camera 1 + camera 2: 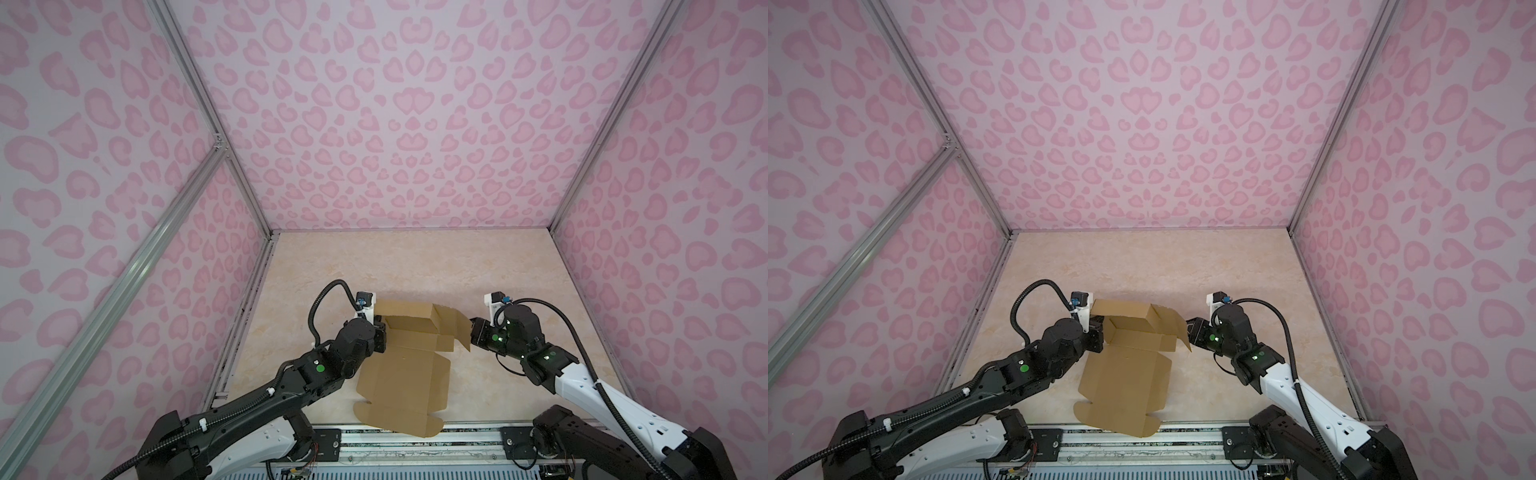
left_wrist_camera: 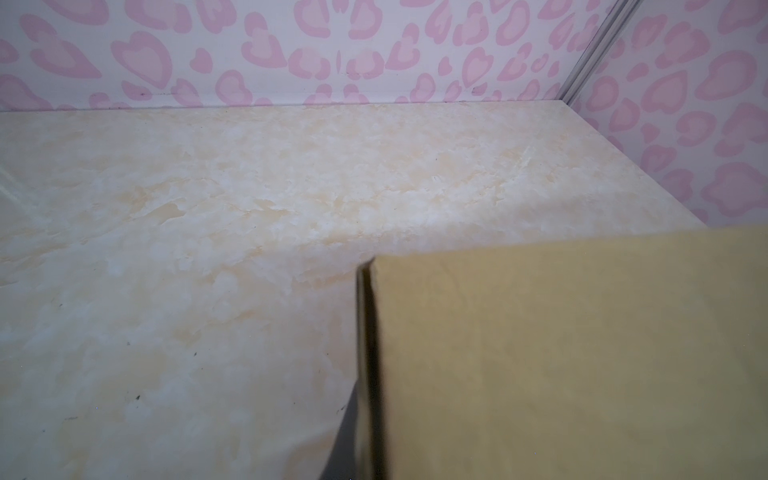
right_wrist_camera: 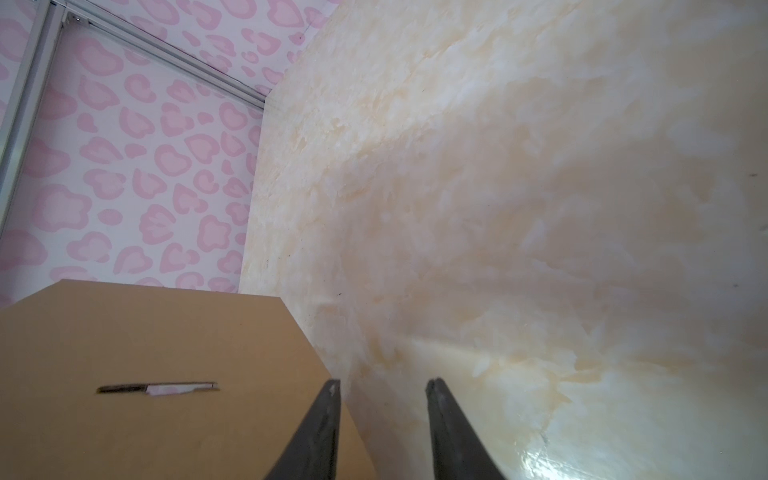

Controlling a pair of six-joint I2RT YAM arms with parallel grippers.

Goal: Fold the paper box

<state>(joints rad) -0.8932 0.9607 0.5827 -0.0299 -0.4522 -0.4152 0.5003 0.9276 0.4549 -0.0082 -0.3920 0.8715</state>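
The paper box (image 1: 401, 374), a plain brown kraft cardboard die-cut sheet, lies low in the centre of both top views, half formed. Its near panel rests flat on the cream marbled tabletop (image 1: 415, 266), and the nearest flaps overhang the silver rail (image 1: 478, 438) at the bottom of the frame. Its far part is raised into a shallow tray of standing walls (image 1: 1129, 328).

The black left gripper (image 1: 381, 330) sits at the tray's left wall with its jaws pressed together. In the left wrist view one dark finger (image 2: 345, 440) lies against the cardboard's edge while its partner is hidden behind the panel, so a pinch on that wall is likely rather than certain. The purpose seems to be anchoring: this side is held upright so the tray neither slides nor collapses while the opposite side is worked.

The black right gripper (image 1: 473, 330) stands at the tray's right side, beside a loose slitted flap (image 3: 145, 332). Its jaws are part open with a strip of the flap's edge showing between them, and one finger (image 3: 322, 428) overlaps the flap in the right wrist view. That placement suits pushing the flap inward or closing on it, which is probably the step in hand.

Pink heart-patterned walls (image 1: 415, 124) enclose the table on three sides.
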